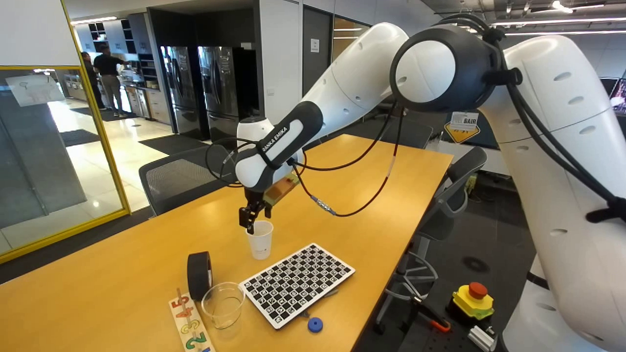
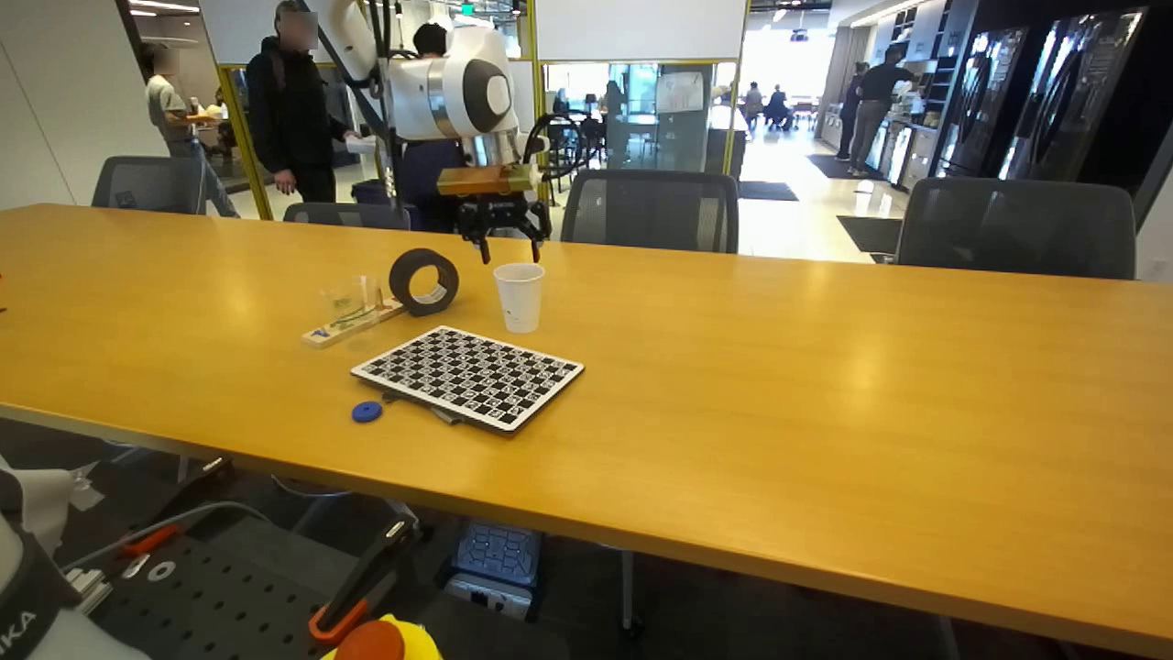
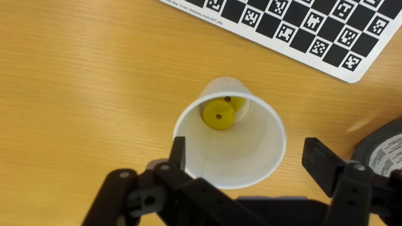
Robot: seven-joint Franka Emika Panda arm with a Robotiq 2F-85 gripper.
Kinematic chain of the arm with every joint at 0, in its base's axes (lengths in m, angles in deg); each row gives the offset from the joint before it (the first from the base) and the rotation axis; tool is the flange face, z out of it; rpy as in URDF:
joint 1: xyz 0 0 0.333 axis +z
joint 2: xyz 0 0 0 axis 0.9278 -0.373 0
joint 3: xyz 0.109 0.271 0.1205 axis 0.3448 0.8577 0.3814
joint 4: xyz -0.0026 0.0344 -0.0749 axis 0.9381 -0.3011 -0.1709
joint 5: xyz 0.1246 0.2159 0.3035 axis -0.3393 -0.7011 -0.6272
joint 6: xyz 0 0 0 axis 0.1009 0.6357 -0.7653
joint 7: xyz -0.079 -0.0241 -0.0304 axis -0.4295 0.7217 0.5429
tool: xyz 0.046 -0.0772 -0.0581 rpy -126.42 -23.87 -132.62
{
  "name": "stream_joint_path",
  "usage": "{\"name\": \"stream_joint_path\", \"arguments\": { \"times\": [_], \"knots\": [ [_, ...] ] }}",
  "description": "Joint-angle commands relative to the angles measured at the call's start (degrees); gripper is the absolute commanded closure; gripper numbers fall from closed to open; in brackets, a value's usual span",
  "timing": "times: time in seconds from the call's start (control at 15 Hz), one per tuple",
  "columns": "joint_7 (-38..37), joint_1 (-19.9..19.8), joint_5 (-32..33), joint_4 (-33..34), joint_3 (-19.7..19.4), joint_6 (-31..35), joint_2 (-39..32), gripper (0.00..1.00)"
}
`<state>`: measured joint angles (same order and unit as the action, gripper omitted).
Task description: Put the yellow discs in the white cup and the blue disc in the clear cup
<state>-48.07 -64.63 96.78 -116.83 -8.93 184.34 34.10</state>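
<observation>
My gripper is open and empty, its fingers spread above the white cup. It shows above the cup's rim in both exterior views. The white cup stands upright on the table. Two yellow discs lie at the bottom of the white cup, one partly over the other. The blue disc lies flat on the table beside the checkered board, also in an exterior view. The clear cup stands upright, also in an exterior view; inside it I see nothing.
A checkered board lies between the white cup and the blue disc. A black tape roll stands on edge near the clear cup, by a wooden number strip. A yellow box with a red button sits off the table. Chairs line the table.
</observation>
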Motion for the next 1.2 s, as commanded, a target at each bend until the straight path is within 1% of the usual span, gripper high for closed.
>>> {"name": "stream_joint_path", "arguments": {
  "times": [0.0, 0.33, 0.47, 0.6, 0.67, 0.8, 1.13],
  "knots": [
    [-4.5, 2.2, 1.6, -11.3, -1.3, 2.7, 8.5, 0.00],
    [-12.8, 4.8, 3.6, -27.0, -1.5, 6.0, 18.0, 0.00],
    [-16.6, 5.4, 3.0, -32.8, -1.0, 7.8, 20.4, 0.00],
    [-20.0, 5.8, 2.1, -37.9, -0.5, 10.6, 21.7, 0.00],
    [-21.8, 6.3, 2.6, -40.1, -0.5, 12.6, 21.9, 0.00],
    [-24.7, 7.1, 2.7, -43.0, -0.5, 15.3, 21.5, 0.00],
    [-28.2, 8.7, 1.6, -47.5, -0.6, 21.4, 20.1, 0.00]
  ]
}}
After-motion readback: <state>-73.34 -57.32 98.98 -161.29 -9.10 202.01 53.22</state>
